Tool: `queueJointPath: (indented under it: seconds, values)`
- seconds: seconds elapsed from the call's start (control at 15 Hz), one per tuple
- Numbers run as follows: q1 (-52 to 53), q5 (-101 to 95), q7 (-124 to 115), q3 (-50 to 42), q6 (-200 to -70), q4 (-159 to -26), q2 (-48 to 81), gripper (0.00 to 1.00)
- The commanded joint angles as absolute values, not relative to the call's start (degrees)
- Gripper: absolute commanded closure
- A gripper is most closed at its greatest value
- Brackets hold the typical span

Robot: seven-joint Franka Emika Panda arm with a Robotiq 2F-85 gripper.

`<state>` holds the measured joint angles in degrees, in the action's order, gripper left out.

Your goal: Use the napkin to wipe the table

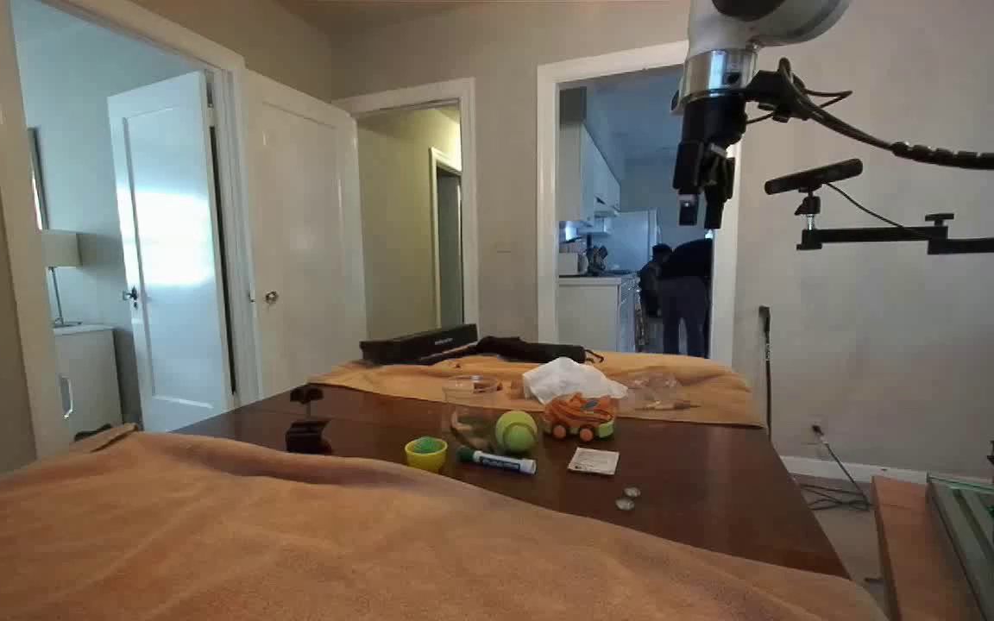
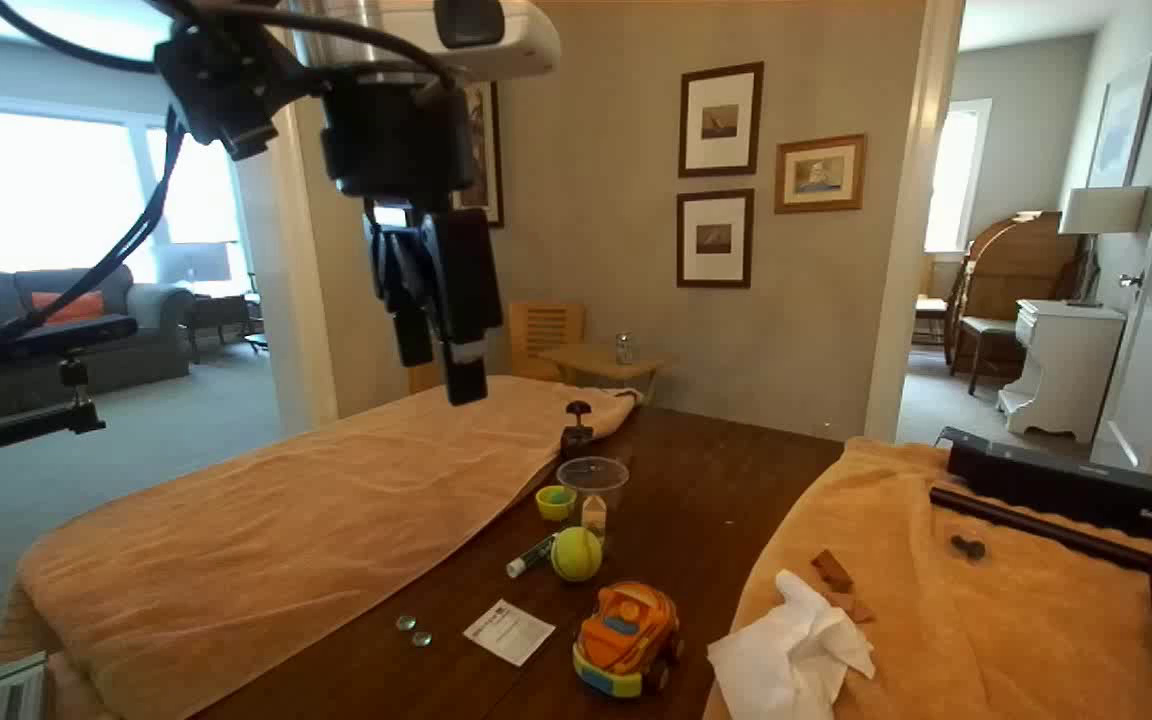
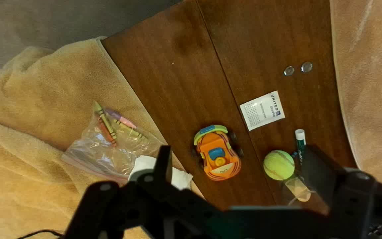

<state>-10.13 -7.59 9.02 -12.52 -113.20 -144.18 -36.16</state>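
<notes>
Above the table hangs the pincer — spread.

1. In an exterior view I read the table thus: a near cloth along its near edge, a far cloth along its far edge.
2. On the far cloth I have a box by the far left corner, the napkin farther right, then a bag holding crayons towards the far right corner.
3. The toy car sits between the cloths, just before the napkin.
4. Left of it comes the ball; behind that, nearer the left edge, a tub.
5. Before the tub, by the near cloth: a cup.
6. The marker lies before the ball.
7. Right of the marker lies a packet; two pebbles lie before it, closer to the near right corner.
</notes>
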Motion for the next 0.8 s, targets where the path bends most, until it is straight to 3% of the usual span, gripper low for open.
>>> queueJointPath:
  seconds: [0.0,0.73]
  values:
    - [-10.3,-7.5,9.1,-12.4,-113.1,-144.1,-36.1,0.0]
    - [-10.8,-7.7,5.7,-11.1,-113.1,-142.4,-32.9,0.0]
